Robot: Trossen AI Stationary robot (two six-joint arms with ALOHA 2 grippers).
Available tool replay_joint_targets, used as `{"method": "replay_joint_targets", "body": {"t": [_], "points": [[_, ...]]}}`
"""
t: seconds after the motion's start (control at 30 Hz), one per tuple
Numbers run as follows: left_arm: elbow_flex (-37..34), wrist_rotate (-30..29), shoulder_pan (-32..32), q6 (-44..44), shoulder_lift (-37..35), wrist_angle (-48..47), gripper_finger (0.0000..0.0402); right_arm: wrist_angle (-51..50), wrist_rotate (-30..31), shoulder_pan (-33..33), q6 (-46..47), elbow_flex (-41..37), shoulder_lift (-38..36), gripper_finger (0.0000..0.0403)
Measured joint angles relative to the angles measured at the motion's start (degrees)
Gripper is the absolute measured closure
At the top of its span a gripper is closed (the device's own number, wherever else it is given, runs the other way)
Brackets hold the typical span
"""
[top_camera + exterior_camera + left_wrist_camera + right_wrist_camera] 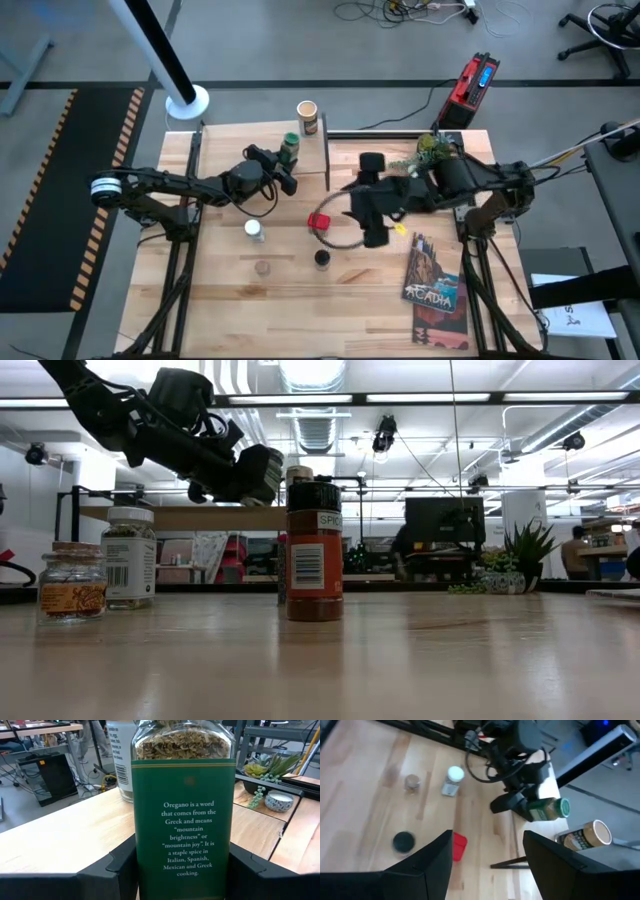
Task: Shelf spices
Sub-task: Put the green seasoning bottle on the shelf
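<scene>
The green-lidded jar, with its green oregano label, is over the light wood shelf. My left gripper is shut on it. The tan canister stands on the shelf's far corner. On the table are the white-capped jar, the red tin and the dark-capped brown jar. My right gripper hovers open above the table, just right of the red tin, touching nothing. My left gripper pinches the jar's labelled body between its two fingers, one on each side. The fingers come slanting down from the table's left side. The jar leans to the right in the hold. Its base lies below the picture, so I cannot tell whether it rests on the shelf.
A small cork-topped jar stands near the white-capped one. The "Acadia" book lies at the near right. A green plant sits at the far right, beside the right arm. Bare tabletop stretches along the near edge.
</scene>
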Motion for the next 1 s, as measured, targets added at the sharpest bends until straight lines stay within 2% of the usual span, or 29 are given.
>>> {"method": "replay_joint_targets", "body": {"t": [0.17,0.37,0.6,0.83,1.0], "points": [[-0.02,0.96,0.02,0.18,0.0,-0.07,0.0214,7.37,-8.31,-6.54,-3.84,-4.94,-0.07,0.0192],[-0.09,1.77,0.0,1.43,0.0,0.38,0.0213,17.36,-10.63,-14.52,-8.14,-10.72,-0.09,0.0186],[-0.15,1.78,0.0,1.53,0.04,0.67,0.0213,29.71,-23.82,-24.16,-6.61,-17.06,-0.09,0.0175],[-0.2,2.36,0.02,2.38,0.07,1.01,0.0214,40.1,-27.15,-29.65,-5.61,-24.33,-0.17,0.0159],[-0.24,6.02,0.0,3.43,0.11,2.0,0.0214,44.13,-30.28,-31.47,-4.28,-28.07,-0.17,0.0144]]}}
